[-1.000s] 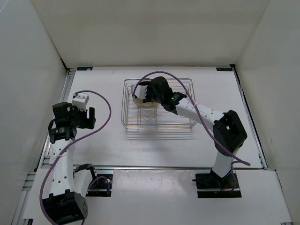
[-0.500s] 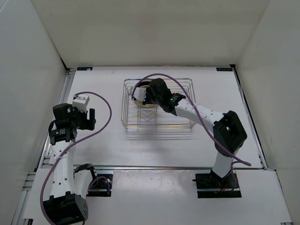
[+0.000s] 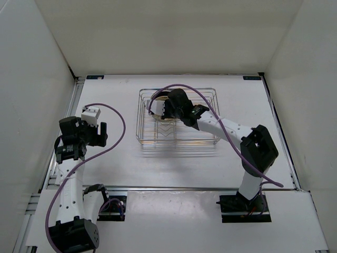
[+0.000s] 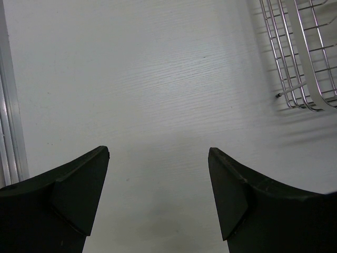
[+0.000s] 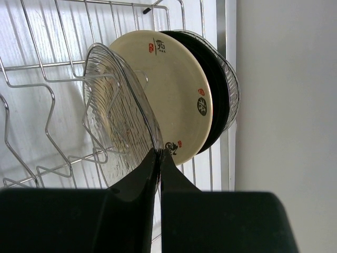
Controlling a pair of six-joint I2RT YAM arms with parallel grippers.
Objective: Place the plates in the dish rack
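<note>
The right gripper (image 5: 159,156) is staying pinched on the rim of the pale translucent ribbed round plate (image 5: 118,105), edging only slightly leftward since a second ago inside the rectangular silver wire dish rack (image 3: 208,113). That plate is standing among the dividers, just beside the cream printed plate (image 5: 176,89) and the glossy black plate (image 5: 220,100). The left gripper (image 4: 158,153) is hanging wide open over the white table (image 4: 158,63), almost unmoved.

Clear ribbed plate (image 5: 122,124) at centre left of the right wrist view. Behind it, cream plate (image 5: 179,89) with small red and black marks, then glossy black plate (image 5: 220,100). Silver wire dish rack (image 5: 31,66). Black right gripper (image 5: 159,155), white table (image 4: 158,79), purple cable (image 3: 124,125).
</note>
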